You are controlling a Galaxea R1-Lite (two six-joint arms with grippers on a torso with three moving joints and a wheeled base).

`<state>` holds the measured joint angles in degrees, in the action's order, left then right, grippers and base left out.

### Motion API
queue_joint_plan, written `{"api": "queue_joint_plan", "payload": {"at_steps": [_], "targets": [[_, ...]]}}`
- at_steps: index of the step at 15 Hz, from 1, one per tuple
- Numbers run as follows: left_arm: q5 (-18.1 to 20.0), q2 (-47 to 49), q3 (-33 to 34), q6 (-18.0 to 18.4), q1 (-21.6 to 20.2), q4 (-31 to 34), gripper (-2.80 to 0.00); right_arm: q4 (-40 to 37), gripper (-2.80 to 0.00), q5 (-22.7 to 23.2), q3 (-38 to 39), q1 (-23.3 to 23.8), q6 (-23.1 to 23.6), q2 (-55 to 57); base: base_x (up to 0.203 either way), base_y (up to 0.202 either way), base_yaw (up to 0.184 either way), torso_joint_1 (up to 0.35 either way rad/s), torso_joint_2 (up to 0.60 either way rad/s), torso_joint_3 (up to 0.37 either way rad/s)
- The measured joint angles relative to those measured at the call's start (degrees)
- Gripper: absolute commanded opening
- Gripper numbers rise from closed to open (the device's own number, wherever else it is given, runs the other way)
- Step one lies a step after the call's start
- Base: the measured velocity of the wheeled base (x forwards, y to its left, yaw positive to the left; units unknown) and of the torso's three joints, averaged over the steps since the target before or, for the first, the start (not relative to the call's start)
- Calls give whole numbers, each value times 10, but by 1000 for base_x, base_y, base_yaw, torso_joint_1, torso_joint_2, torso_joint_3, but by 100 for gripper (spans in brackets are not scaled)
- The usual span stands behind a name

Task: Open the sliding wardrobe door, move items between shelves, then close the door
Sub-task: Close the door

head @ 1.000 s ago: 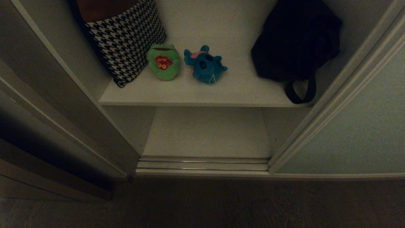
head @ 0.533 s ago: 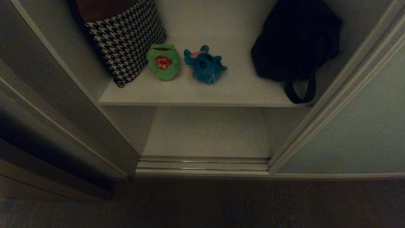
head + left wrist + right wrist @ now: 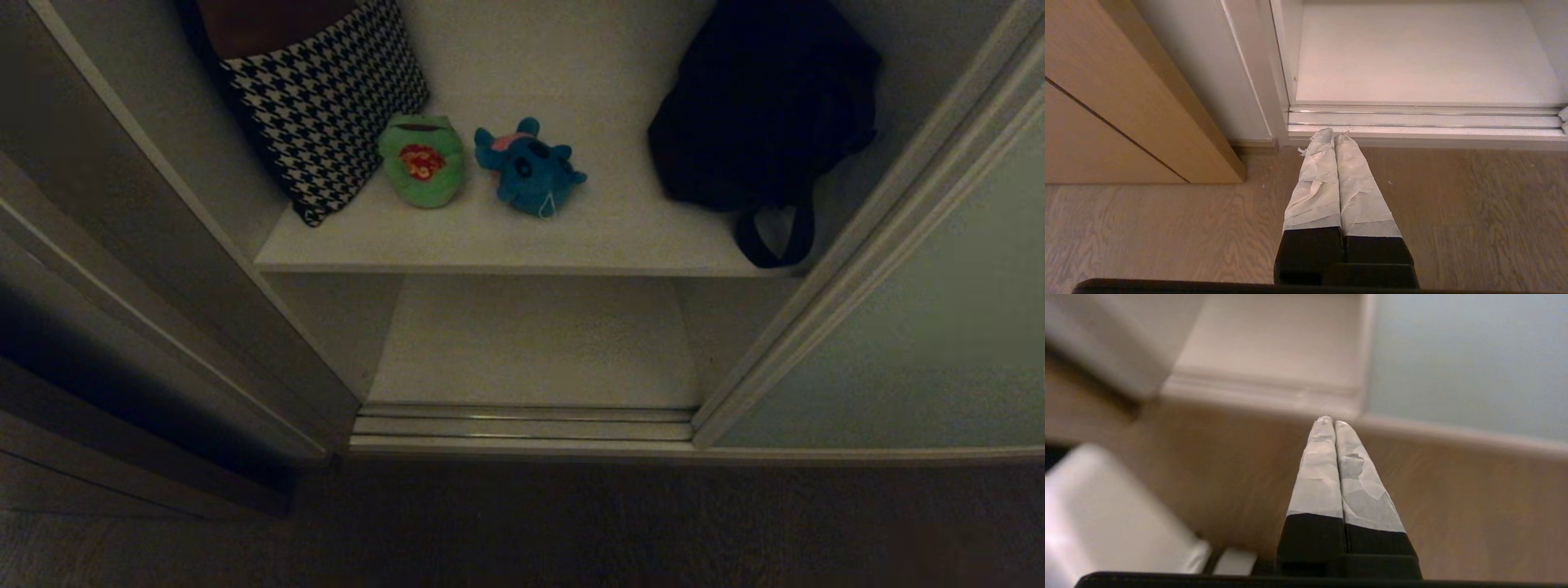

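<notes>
The sliding wardrobe door (image 3: 914, 327) stands slid to the right, leaving the wardrobe open. Side by side on the upper shelf (image 3: 506, 241) lie the green frog with a red patch (image 3: 422, 159) and the blue plush (image 3: 529, 167). Below it, the white bottom board (image 3: 535, 343) is bare. Neither gripper shows in the head view. My left gripper (image 3: 1334, 136) is shut and empty, low over the wood floor just before the door track. My right gripper (image 3: 1330, 421) is shut and empty too, above the floor and pointing at the door's (image 3: 1466, 359) lower corner.
A houndstooth cushion (image 3: 322, 98) leans at the shelf's left and a black strapped bag (image 3: 759, 106) sits at its right. The metal door track (image 3: 522, 426) runs along the wardrobe's front. Brown wooden trim (image 3: 1126, 102) stands left of the opening. A white robot part (image 3: 1106, 522) lies beside my right arm.
</notes>
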<state>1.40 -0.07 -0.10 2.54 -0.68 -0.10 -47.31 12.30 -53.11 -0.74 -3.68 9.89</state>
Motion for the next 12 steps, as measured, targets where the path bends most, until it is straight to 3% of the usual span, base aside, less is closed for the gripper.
{"api": "queue_joint_plan", "payload": {"at_steps": [3,7,12], "targets": [[0,0,0,0,0,0,-280,-21,-280,18,-94,-6,-31,73,0,0,0,0,0,0],[0,1,0,0,0,0,-280,21,-280,23,-198,-11,-113,179,0,0,0,0,0,0],[0,1,0,0,0,0,-280,78,-280,12,-232,-11,-190,267,0,0,0,0,0,0]]}}
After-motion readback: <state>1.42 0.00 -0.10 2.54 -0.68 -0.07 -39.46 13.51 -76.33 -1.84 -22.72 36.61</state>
